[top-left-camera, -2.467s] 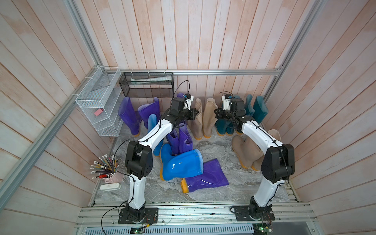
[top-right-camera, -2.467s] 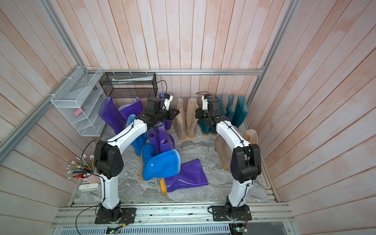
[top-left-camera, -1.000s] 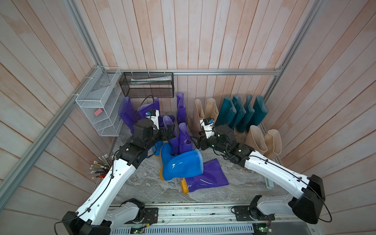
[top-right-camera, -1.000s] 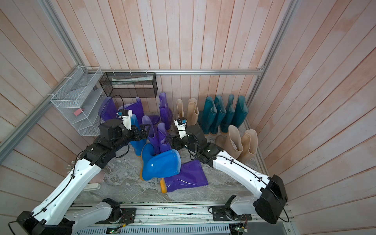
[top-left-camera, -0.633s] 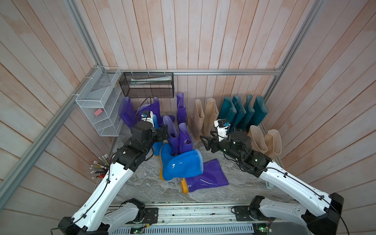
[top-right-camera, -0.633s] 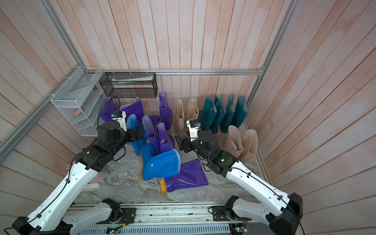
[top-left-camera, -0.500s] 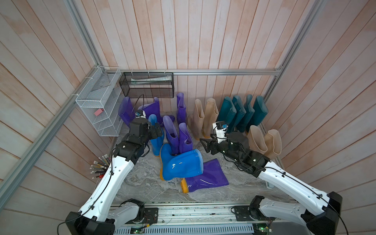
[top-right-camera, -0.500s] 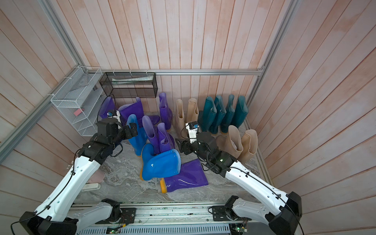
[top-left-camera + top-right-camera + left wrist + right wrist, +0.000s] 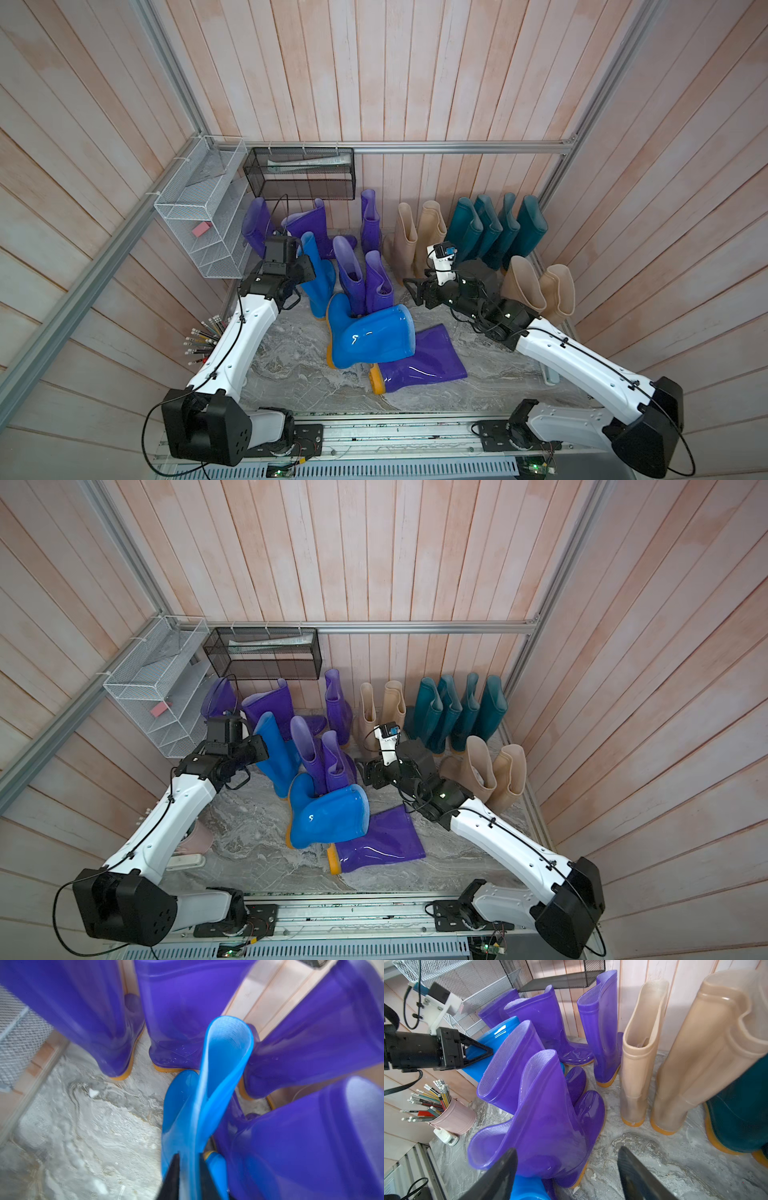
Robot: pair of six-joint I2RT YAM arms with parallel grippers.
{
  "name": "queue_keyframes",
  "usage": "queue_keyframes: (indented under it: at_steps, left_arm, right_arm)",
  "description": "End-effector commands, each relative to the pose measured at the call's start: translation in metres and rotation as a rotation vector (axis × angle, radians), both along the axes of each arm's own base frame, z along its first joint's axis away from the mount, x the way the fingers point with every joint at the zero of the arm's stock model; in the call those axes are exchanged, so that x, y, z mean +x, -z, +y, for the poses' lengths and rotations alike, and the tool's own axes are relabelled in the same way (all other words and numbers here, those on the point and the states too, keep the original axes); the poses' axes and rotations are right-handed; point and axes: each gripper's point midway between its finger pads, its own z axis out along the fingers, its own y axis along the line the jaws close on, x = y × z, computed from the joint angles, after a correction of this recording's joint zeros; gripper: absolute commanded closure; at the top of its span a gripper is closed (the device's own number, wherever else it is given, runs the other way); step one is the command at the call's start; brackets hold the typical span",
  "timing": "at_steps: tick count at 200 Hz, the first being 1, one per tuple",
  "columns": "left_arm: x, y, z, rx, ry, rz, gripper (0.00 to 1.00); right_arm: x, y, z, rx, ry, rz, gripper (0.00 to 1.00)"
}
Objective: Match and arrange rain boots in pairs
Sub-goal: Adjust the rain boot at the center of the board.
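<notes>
- The left gripper [image 9: 190, 1169] is pinched tight on the top rim of the standing blue boot [image 9: 218, 1076] and squashes the cuff nearly flat. That boot is on its sole over on the left, just in front of the purple ones at the back.
- The right gripper [image 9: 569, 1176] has its fingers spread wide with nothing in them. It hovers right beside the two purple boots [image 9: 542, 1105] standing mid-floor.
- The other blue boot [image 9: 374, 336] lies on its side near the front, overlapping a fallen purple boot [image 9: 419, 361].
- Four teal boots [image 9: 469, 232] stand in a row along the back wall, with a beige pair [image 9: 432, 237] next to them.
- A second beige pair [image 9: 521, 282] stands by the right wall.
- Three more purple boots [image 9: 311, 224] stand at the back left, under the black mesh shelf [image 9: 299, 174].
</notes>
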Motion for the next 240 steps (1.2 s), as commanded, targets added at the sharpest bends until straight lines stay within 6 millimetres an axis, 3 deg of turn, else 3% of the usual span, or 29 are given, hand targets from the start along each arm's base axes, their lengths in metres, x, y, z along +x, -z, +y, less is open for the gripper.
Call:
queue_keyframes:
  at_steps: [1, 54, 117, 125, 139, 146, 177, 216, 240]
  left_arm:
    - [-0.003, -0.025, 0.017, 0.058, -0.055, -0.049, 1.00]
    - [-0.033, -0.051, 0.045, 0.150, -0.170, -0.105, 1.00]
    - [-0.051, -0.018, 0.050, 0.153, -0.189, -0.030, 1.00]
    - [-0.051, -0.013, 0.049, 0.151, -0.186, -0.013, 0.91]
    - [-0.051, -0.010, 0.045, 0.139, -0.164, -0.006, 0.63]
    - [-0.050, -0.011, 0.044, 0.132, -0.158, -0.010, 0.55]
    - [-0.049, -0.035, 0.036, 0.088, -0.131, -0.064, 0.16]
    - [-0.046, -0.074, 0.012, -0.010, -0.039, -0.135, 0.08]
    - [-0.046, -0.093, -0.020, -0.034, 0.059, -0.168, 0.09]
  right_arm:
    - [0.005, -0.021, 0.013, 0.032, -0.049, -0.043, 0.22]
    - [0.013, -0.034, 0.004, 0.088, -0.057, -0.044, 0.22]
    - [0.012, -0.024, 0.001, 0.052, -0.053, -0.017, 0.22]
    - [0.013, -0.022, -0.003, 0.042, -0.033, -0.014, 0.22]
    - [0.013, -0.021, -0.010, 0.043, -0.010, -0.006, 0.22]
    - [0.013, -0.020, -0.012, 0.049, -0.009, -0.001, 0.22]
    - [0.009, -0.016, -0.010, 0.062, -0.025, 0.022, 0.22]
    - [0.008, -0.017, 0.013, 0.106, -0.098, 0.050, 0.22]
    - [0.006, -0.019, 0.036, 0.070, -0.126, 0.032, 0.22]
